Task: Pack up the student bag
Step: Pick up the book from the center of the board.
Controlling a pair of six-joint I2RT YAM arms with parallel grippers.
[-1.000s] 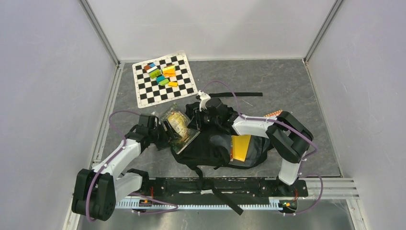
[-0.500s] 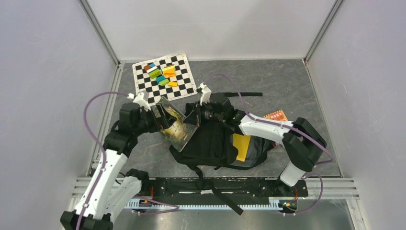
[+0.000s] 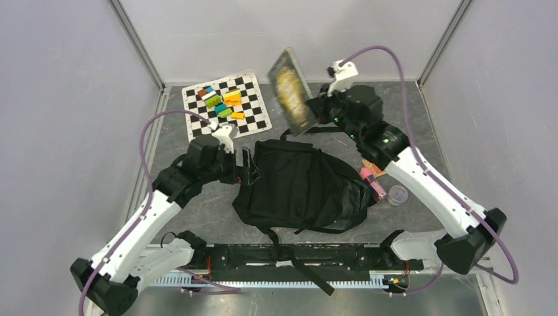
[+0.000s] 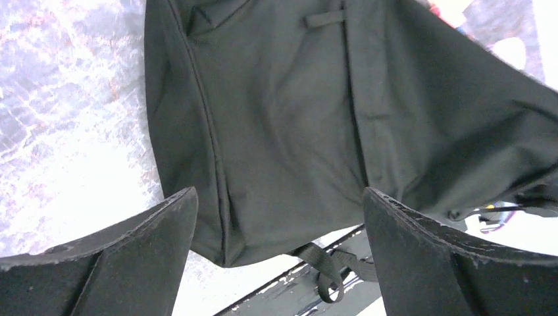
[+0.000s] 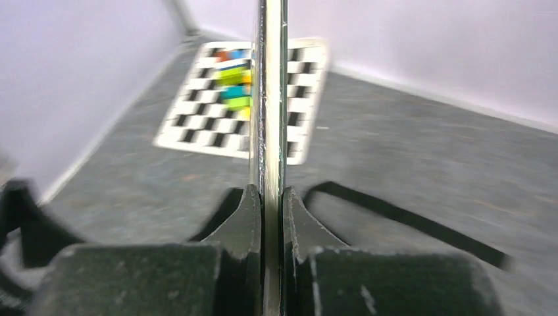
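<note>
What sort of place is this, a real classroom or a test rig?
Most likely a lab test cell, not a classroom: pale walls on metal frame posts box in a grey tabletop, a checkerboard mat lies at the back, and a mounting rail runs along the near edge.

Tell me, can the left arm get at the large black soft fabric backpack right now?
Probably yes. The left gripper hangs open at the left edge of the black fabric backpack, nothing between them, and the right gripper holds a thin flat book up by the back wall, out of the way.
</note>
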